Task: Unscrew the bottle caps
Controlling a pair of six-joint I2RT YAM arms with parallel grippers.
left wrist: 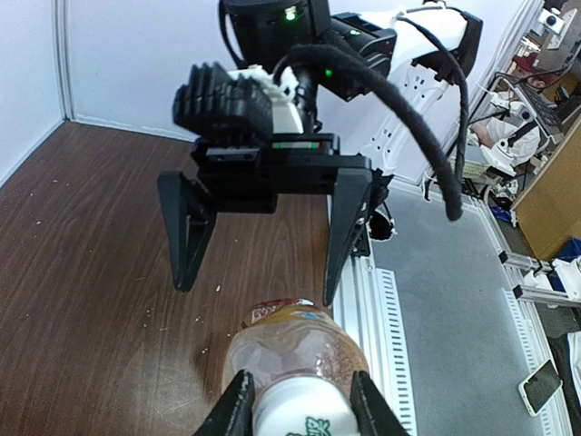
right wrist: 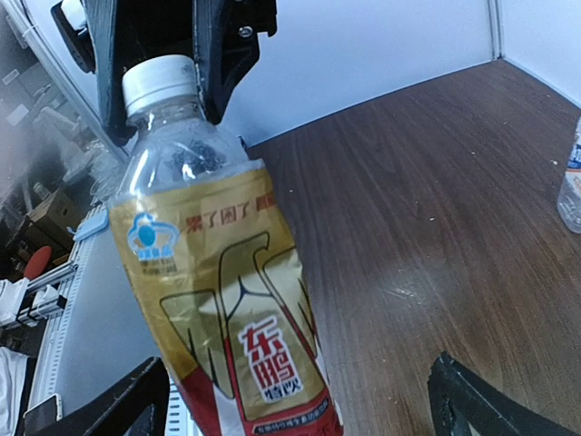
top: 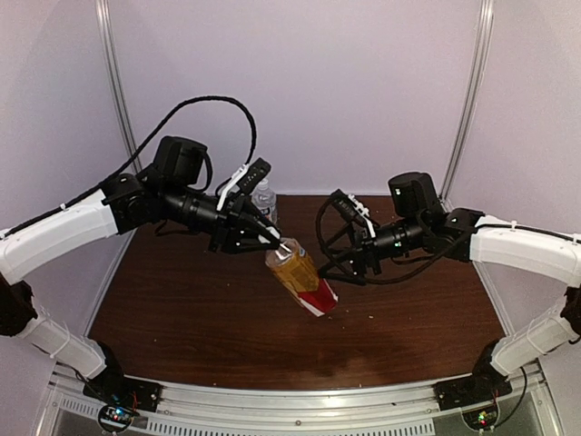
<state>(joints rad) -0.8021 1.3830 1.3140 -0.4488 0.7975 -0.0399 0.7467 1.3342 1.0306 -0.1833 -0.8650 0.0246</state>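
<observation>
The amber bottle (top: 298, 275) with a gold, red and white label hangs tilted over the middle of the table. My left gripper (top: 283, 245) is shut on its white cap (left wrist: 304, 409), with a finger (left wrist: 238, 406) on each side. In the right wrist view the cap (right wrist: 159, 82) sits at the top of the bottle (right wrist: 218, 300). My right gripper (top: 349, 270) is wide open just short of the bottle's lower end, its fingers (right wrist: 127, 404) apart from it. The clear bottle (top: 264, 200) with a blue-white label stands at the back, and also shows in the right wrist view (right wrist: 570, 182). Its cap is too small to make out.
The brown table (top: 182, 309) has pale walls at the back and sides and a metal rail (top: 300, 404) along its near edge. My right gripper (left wrist: 268, 245) faces the left wrist camera, just beyond the bottle.
</observation>
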